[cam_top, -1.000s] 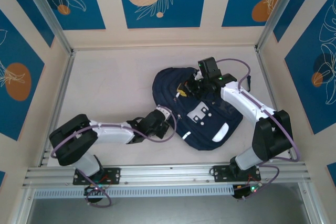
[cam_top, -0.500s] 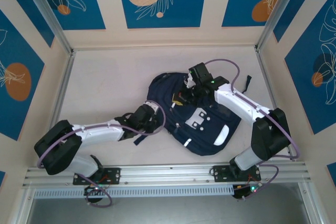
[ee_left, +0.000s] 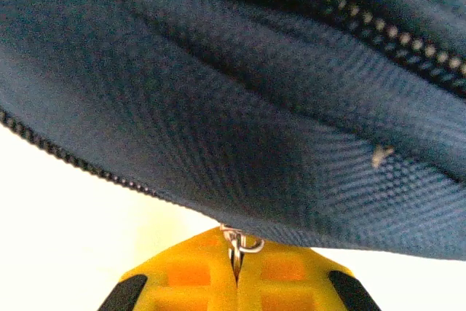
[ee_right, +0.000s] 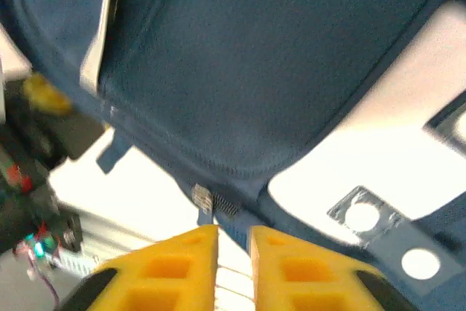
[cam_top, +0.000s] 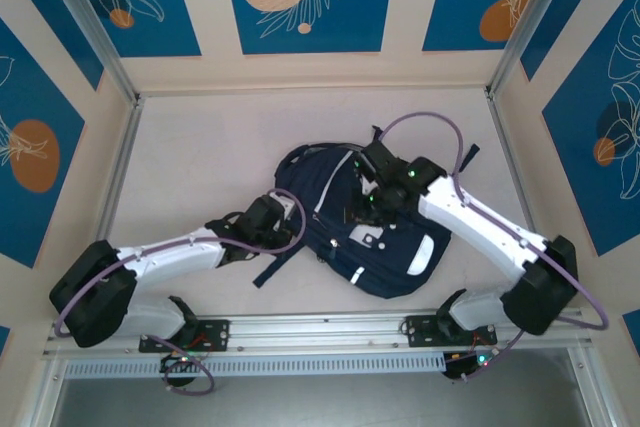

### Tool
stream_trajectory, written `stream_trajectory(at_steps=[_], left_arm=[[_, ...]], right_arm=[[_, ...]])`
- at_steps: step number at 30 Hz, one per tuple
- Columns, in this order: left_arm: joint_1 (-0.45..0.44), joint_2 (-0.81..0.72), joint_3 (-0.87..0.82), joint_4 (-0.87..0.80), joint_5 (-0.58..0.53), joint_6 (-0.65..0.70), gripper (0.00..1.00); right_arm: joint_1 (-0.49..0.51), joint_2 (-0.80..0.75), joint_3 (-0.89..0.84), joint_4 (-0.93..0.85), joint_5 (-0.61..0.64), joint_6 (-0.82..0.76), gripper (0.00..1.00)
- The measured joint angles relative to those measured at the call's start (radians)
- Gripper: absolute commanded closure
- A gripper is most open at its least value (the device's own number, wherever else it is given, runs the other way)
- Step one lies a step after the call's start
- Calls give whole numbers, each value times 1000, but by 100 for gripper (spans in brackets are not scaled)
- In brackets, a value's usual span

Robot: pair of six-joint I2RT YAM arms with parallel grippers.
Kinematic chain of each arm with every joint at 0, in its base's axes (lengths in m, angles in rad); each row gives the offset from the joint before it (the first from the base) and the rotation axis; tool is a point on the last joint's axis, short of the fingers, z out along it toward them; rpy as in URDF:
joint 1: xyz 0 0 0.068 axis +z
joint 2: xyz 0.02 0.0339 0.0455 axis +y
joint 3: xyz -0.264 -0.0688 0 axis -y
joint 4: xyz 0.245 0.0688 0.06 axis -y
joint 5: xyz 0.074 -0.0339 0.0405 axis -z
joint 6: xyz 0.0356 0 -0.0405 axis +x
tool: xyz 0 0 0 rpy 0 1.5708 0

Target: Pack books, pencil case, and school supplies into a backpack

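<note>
My left gripper [ee_left: 234, 271] is clamped on a small metal zipper ring [ee_left: 234, 242] at the edge of the large dark navy fabric backpack [cam_top: 400, 247]. My right gripper [ee_right: 233, 242] stands a sliver apart over its front, pinching nothing I can make out. I'd draw the ring steadily along the zip line, with the right fingers pinning the fabric. Bare pale table [cam_top: 200, 147] lies to the left and beyond; the near aluminium rail [cam_top: 320, 327] sits close.
</note>
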Motion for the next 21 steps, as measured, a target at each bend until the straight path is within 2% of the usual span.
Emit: stream_trajectory(at_steps=[1, 6, 9, 11, 16, 21], left_arm=[[0, -11, -3, -5, 7, 0, 100], [0, -58, -19, -39, 33, 0, 100], [0, -72, -24, -63, 51, 0, 100], [0, -84, -34, -78, 65, 0, 100], [0, -142, -71, -85, 119, -8, 100], [-1, -171, -78, -86, 148, -31, 100]], right_arm=[[33, -18, -37, 7, -24, 5, 99], [200, 18, -201, 28, -95, 51, 100], [212, 68, -233, 14, -67, 80, 100], [171, 81, -242, 8, -40, 97, 100], [-23, 86, -241, -9, -15, 117, 100], [-186, 169, -168, -32, 77, 113, 100]])
